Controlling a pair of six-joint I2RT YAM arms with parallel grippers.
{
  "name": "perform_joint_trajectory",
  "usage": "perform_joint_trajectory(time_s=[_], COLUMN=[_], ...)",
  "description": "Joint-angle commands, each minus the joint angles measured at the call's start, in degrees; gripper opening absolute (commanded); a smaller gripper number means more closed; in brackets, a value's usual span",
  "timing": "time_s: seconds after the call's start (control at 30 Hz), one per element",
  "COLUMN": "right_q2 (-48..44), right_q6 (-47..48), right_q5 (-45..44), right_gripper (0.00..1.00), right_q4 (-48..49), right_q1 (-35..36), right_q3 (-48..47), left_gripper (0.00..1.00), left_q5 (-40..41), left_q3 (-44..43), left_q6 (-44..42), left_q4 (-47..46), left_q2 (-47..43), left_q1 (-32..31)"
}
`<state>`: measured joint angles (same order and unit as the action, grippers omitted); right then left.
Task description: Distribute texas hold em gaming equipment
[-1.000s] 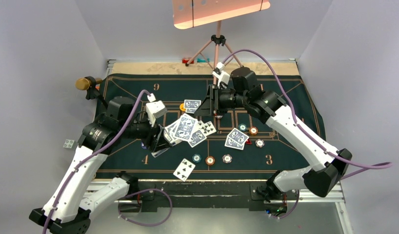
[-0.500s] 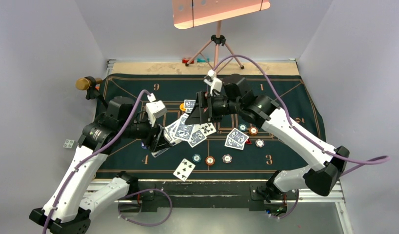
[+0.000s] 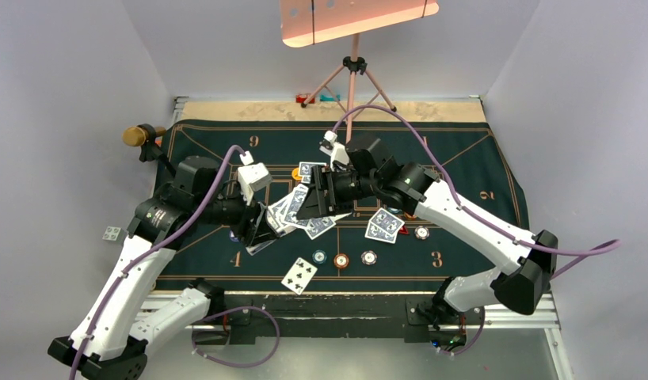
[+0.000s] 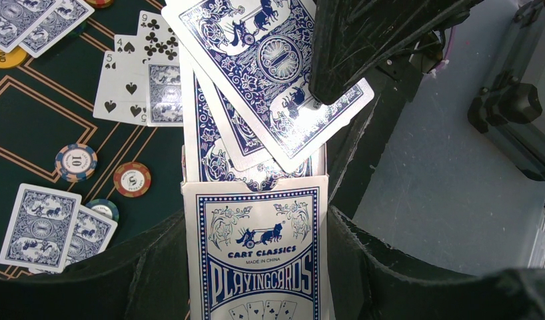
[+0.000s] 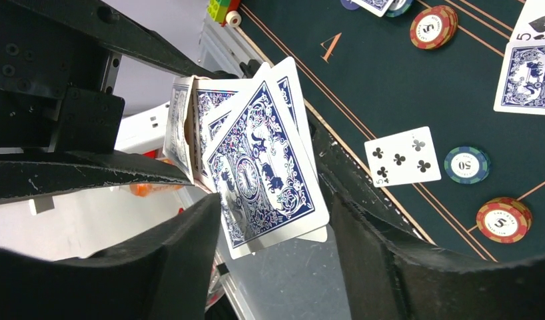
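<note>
The left gripper [image 4: 256,217], clamped on the blue-and-white cardboard card box [image 4: 256,280] above the dark green felt mat [image 5: 403,87], presents fanned blue-backed playing cards [image 5: 256,160] between the right gripper [image 5: 273,207]'s parted jaws, presumably so one can be drawn.

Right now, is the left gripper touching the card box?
Touching. Left wrist view: the left gripper clamps the card box, a finger flush on each side.
</note>
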<state>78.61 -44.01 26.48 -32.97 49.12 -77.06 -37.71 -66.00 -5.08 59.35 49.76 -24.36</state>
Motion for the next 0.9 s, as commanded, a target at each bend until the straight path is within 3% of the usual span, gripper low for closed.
perform_joint_trajectory(time_s=[0.0, 0.3, 0.37, 0.63, 0.87], right_q2=[-1.82, -3.16, -3.62, -4.08, -3.84], right_q6=[-1.04, -2.75, -2.9, -2.45, -2.13], right_q5=[-0.51, 0.42, 0.38, -0.98, -0.46], right_gripper=[0.59, 0.28, 0.25, 0.27, 0.47], right_q4=[0.22, -0.54, -0.78, -3.29, -3.95], right_q1=[0.18, 0.18, 0.18, -0.22, -1.47], right_q3=[-0.62, -0.37, -0.6, -3.21, -3.79], left_gripper=[0.0, 0.0, 0.0, 0.0, 0.0], left_q5=[-0.64, -0.67, -0.58, -0.69, -0.67], left_q3=[-2.03, -2.36, -2.34, -2.38, -2.14], left_q6=[0.35, 0.42, 0.36, 0.42, 0.42], left_q4=[-1.88, -2.0, -1.89, -1.94, -1.8], left_q2=[-0.34, -0.16, -0.11, -0.26, -0.57], left_q1=[0.74, 0.79, 0.8, 0.8, 0.8])
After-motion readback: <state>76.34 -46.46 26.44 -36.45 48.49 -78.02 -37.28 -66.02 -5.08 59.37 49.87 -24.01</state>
